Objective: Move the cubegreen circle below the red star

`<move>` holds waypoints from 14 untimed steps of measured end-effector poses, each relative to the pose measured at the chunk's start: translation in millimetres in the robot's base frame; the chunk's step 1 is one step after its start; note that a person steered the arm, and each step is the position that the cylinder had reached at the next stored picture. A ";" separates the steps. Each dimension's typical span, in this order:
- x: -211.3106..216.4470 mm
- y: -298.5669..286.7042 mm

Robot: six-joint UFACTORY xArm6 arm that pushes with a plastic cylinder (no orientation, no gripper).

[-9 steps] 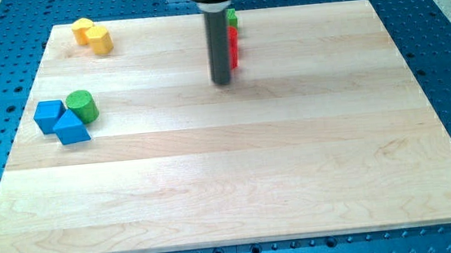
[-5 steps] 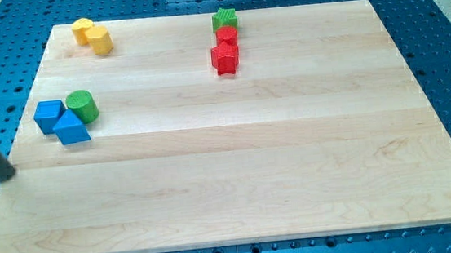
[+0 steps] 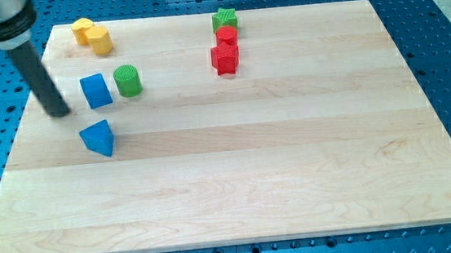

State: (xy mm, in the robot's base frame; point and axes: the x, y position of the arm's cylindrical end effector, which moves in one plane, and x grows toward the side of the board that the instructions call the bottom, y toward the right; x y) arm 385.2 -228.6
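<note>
The green cylinder block [image 3: 128, 80] stands on the wooden board [image 3: 238, 174] left of centre, with a blue cube [image 3: 95, 91] touching or nearly touching its left side. The red star block [image 3: 224, 58] sits near the view's top centre, with a red cylinder [image 3: 227, 37] and a green star [image 3: 225, 18] lined up above it. My tip [image 3: 60, 111] rests on the board just left of the blue cube, apart from it. The rod rises toward the view's top left.
A blue triangle block [image 3: 97, 138] lies below the blue cube. Two yellow blocks [image 3: 91, 35] sit at the board's top left corner. A perforated blue table [image 3: 449, 58] surrounds the board.
My rod went from the top centre to the board's left edge, then up and right. The green cylinder and blue cube shifted right and up; the blue triangle shifted right and down.
</note>
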 end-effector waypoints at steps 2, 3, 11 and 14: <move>2.4 118.4; -5.2 93.8; 41.6 245.4; 36.9 267.6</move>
State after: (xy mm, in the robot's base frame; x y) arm 422.1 39.0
